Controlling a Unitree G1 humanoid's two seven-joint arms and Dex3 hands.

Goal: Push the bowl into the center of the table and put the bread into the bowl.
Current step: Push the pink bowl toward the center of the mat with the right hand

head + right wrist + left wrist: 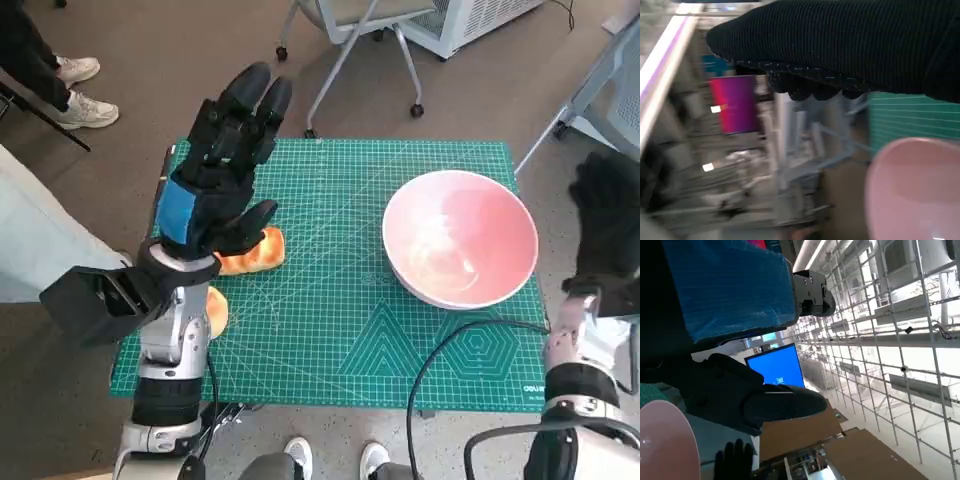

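Note:
A pink bowl (460, 238) stands on the right part of the green cutting mat (330, 330), close to its right edge. It also shows in the left wrist view as the bowl (665, 440) and in the right wrist view as the bowl (915, 190). A golden bread roll (255, 255) lies at the mat's left side, and a second piece (216, 312) lies partly behind my left forearm. My left hand (225, 170) hovers raised above the roll, fingers stretched out and holding nothing. My gloved right hand (610, 225) is off the mat just right of the bowl, its fingers apart and empty.
An office chair base (350, 40) stands beyond the table's far edge. A person's white shoes (80, 90) and pale clothing (40, 240) are at the left. Feet (300, 455) show at the near edge. A black cable (450, 360) curves over the mat's near right corner.

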